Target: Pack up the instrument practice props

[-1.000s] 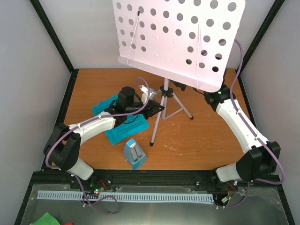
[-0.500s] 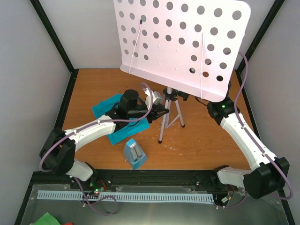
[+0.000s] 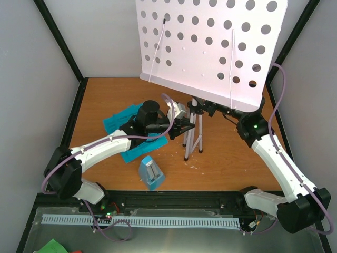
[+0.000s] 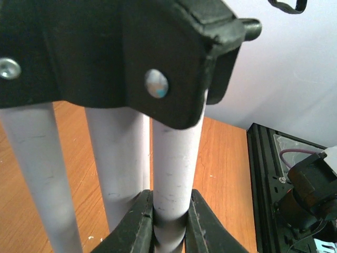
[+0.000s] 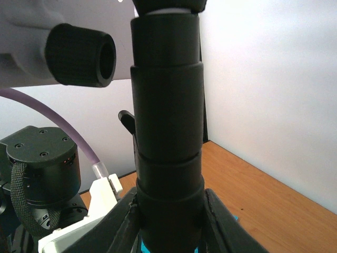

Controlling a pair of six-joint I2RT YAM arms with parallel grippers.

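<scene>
The left fingers (image 4: 138, 226) pinch one grey leg (image 4: 174, 174) of the music stand (image 3: 210, 47) — tight on both sides. The right fingers (image 5: 118, 226) squeeze the stand's black post (image 5: 167, 132), just under its holey desk. The three legs sit close together, and their feet may touch the tabletop (image 3: 231, 163) — it is hard to tell. The blue sheets (image 3: 122, 118) lie flat, partly under the left arm. The little blue metronome (image 3: 151, 173) stands near the front edge.

Bright, even light, soft shadows
</scene>
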